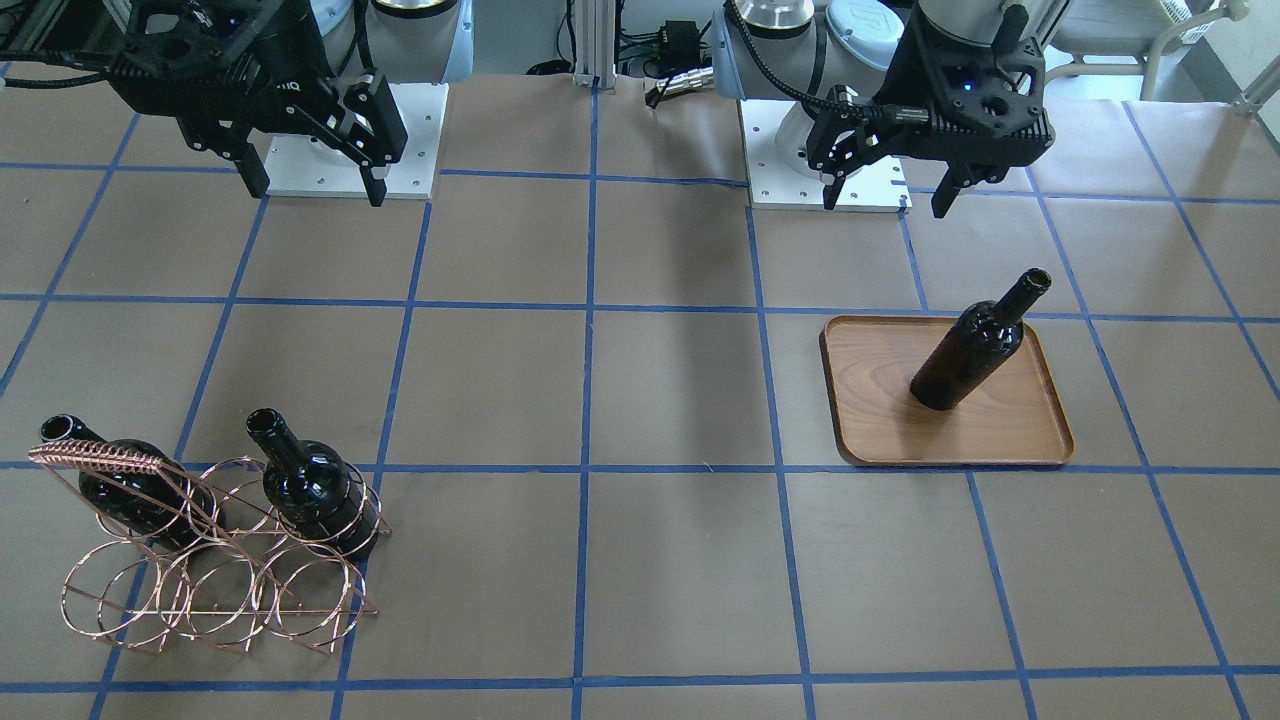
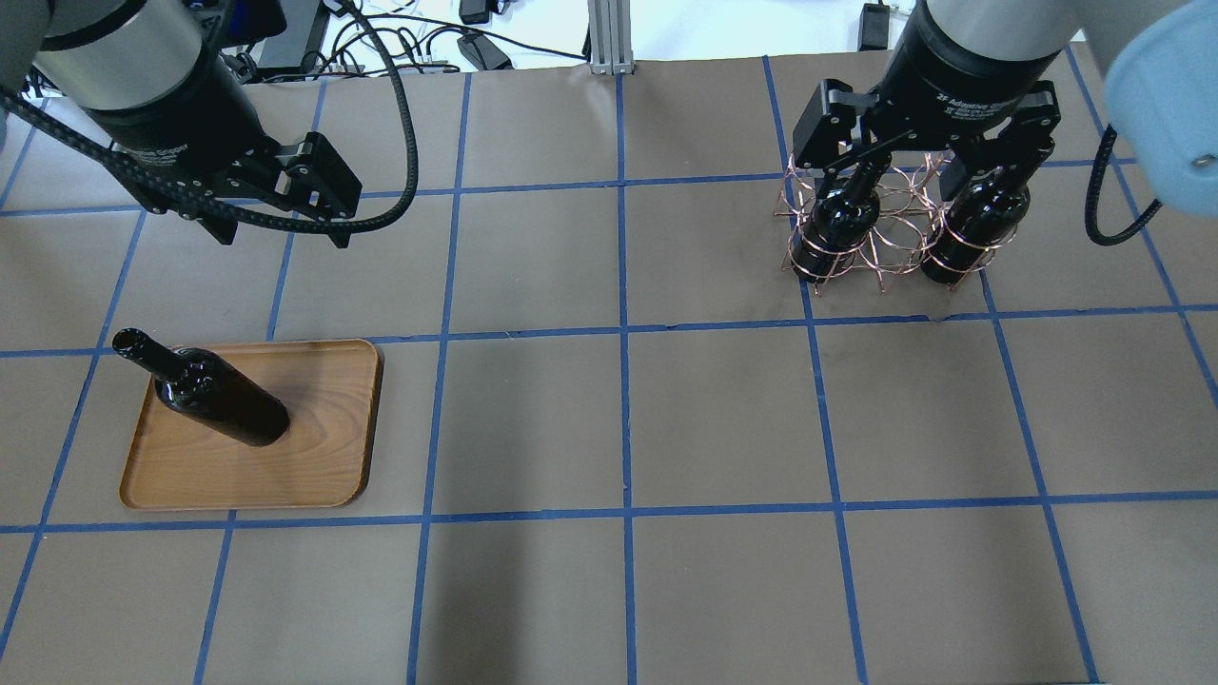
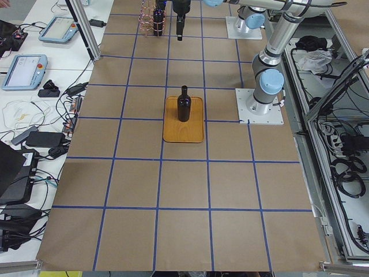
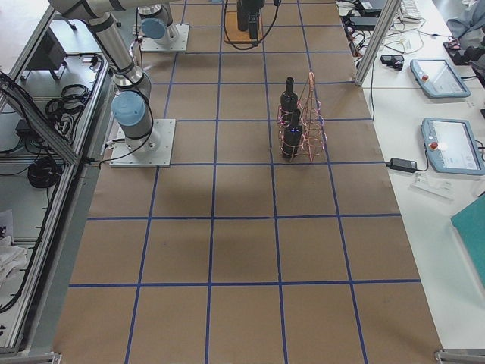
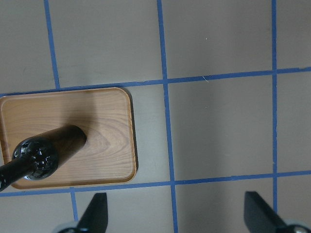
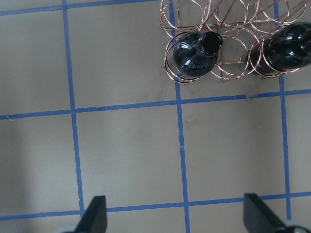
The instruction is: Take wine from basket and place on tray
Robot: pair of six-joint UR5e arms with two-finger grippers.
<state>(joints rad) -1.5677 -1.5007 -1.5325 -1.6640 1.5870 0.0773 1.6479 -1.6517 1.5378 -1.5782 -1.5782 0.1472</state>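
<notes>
a: where does the wine [image 1: 975, 345] stand?
b: upright on the wooden tray [image 1: 1000, 440], on the robot's left half of the counter [image 1: 680, 560]. a second bottle [image 1: 320, 495] and a third bottle [image 1: 130, 490], both glossy near-black, stand in the basket [image 1: 200, 590] on the right half.
a: the overhead view half hides that basket behind the right gripper [image 1: 316, 190].
b: the front-facing view shows its copper wire loops and coiled top bar whole. the right wrist view looks down into one open bottle mouth [image 6: 211, 42].
a: and the fingers [image 5: 97, 213]?
b: both pairs are spread wide and released. the left gripper [image 1: 886, 204] hangs off the tray, toward the counter's middle.
a: the surface?
b: brown paper, gridded with blue tape. the side views show tablets [image 3: 23, 70] and cables [image 3: 346, 167] alongside.
</notes>
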